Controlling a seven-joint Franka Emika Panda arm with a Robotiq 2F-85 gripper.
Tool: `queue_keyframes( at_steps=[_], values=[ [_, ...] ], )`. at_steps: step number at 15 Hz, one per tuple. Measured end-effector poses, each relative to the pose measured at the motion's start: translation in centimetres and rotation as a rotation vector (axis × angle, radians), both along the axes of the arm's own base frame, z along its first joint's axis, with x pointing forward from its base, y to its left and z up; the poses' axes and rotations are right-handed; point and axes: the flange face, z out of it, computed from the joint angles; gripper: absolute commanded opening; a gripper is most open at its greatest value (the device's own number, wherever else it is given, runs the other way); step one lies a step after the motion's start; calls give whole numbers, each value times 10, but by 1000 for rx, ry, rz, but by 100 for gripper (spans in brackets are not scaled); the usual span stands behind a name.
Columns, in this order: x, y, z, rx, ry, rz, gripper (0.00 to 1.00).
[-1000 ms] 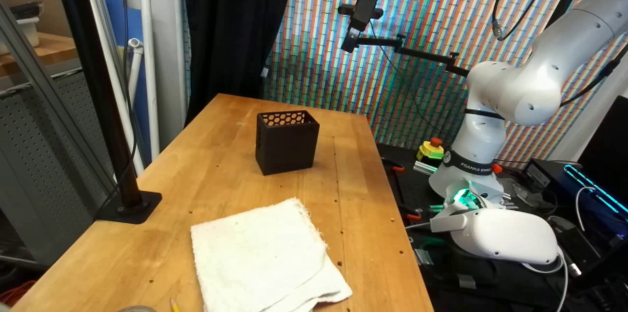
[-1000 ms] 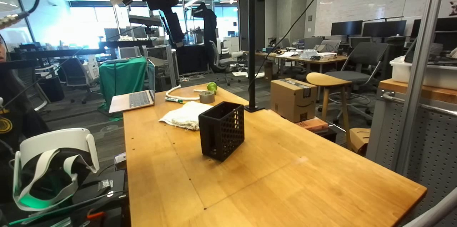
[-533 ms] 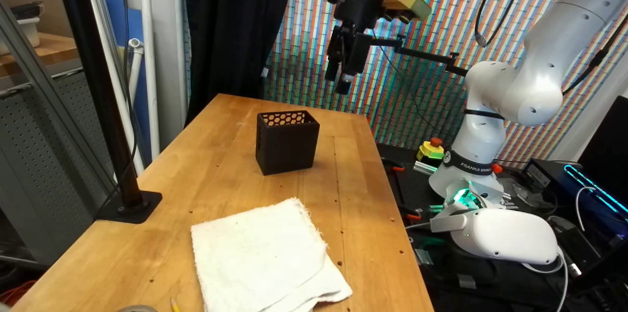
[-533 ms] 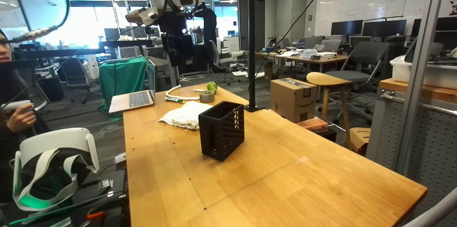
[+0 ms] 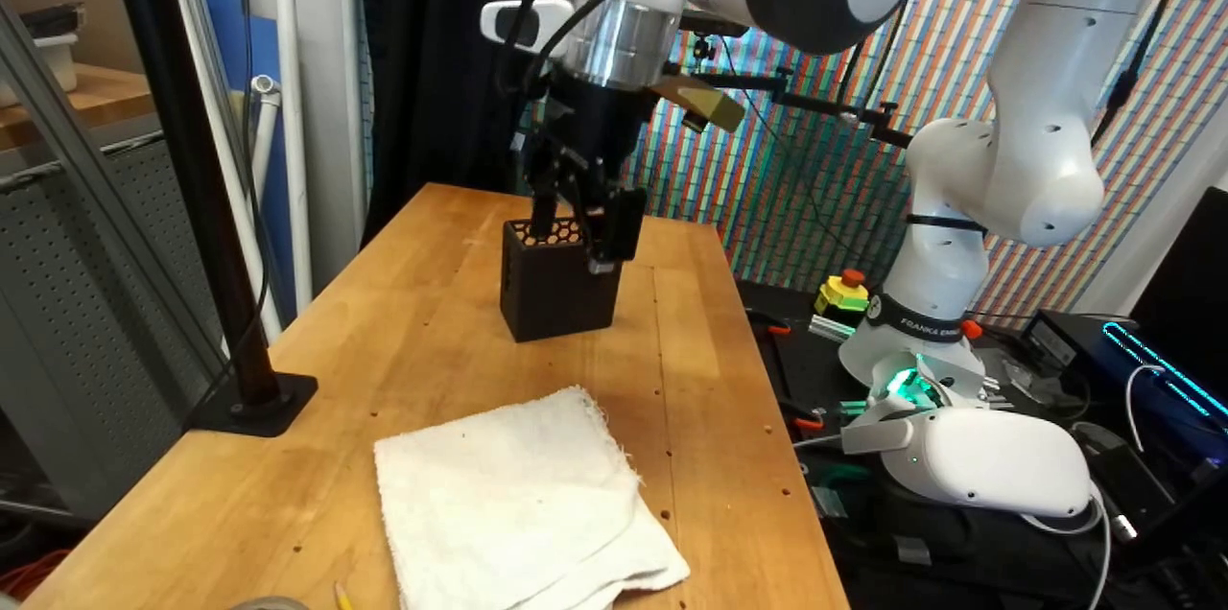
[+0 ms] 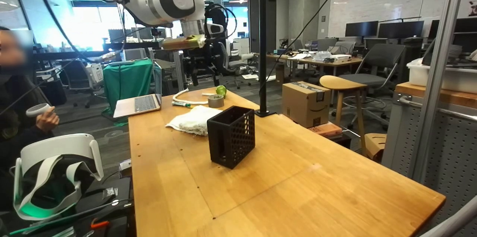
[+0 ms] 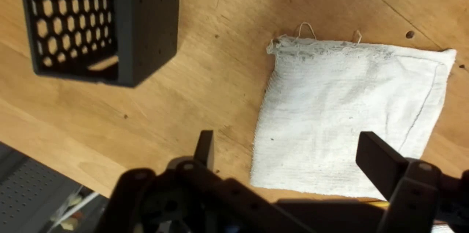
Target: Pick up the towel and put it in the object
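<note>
On the wooden table (image 6: 290,192), a folded white towel (image 7: 315,126) with a frayed edge is laid flat, and near it, apart, a black box (image 5: 561,303) with one hexagon-pierced side is stood with its open top upward. Above the table, the gripper (image 7: 285,139) is held with its fingers (image 7: 377,159) parted wide, one seen against the towel in the wrist view.

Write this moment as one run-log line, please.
fingers: open, empty | white towel: on table, ungrasped | black box: upright, towel outside
</note>
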Motion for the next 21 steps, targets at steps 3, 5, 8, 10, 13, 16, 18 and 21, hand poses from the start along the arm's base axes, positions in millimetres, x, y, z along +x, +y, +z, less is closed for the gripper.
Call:
queue_keyframes(
  at_steps=[3, 5, 8, 10, 13, 16, 18, 21],
  values=[
    [12, 46, -32, 12, -4, 156, 100],
    [14, 71, -53, 25, 15, 252, 100],
    [13, 96, -81, 34, 56, 379, 100],
    [13, 102, -103, 36, 101, 445, 100],
    [13, 103, -138, 26, 169, 502, 100],
    [13, 104, -167, 15, 231, 525, 100],
    [15, 108, -180, 9, 247, 534, 100],
    [17, 111, -189, 8, 254, 532, 66]
  ],
)
